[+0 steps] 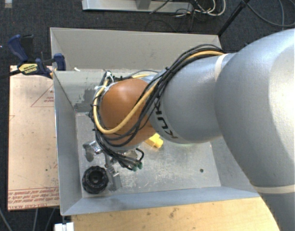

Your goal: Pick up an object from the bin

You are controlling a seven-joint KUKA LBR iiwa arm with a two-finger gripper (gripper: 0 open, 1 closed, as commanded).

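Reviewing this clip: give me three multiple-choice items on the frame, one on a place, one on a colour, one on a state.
1. Where in the bin does the black round thing lie?
A) the view's lower-left corner
B) the upper-right corner
C) the middle of the far wall

2. What colour is the small piece peeking out under the arm?
A) blue
B) yellow
C) red

3. Where is the claw?
A) parked outside the bin
B) high above the rim
C) down inside the bin, beside the black round thing

Answers:
1 A: it sits where the left and near walls meet.
2 B: it is bright yellow against the grey floor.
3 C: it hangs within the walls, just right of the black round thing.
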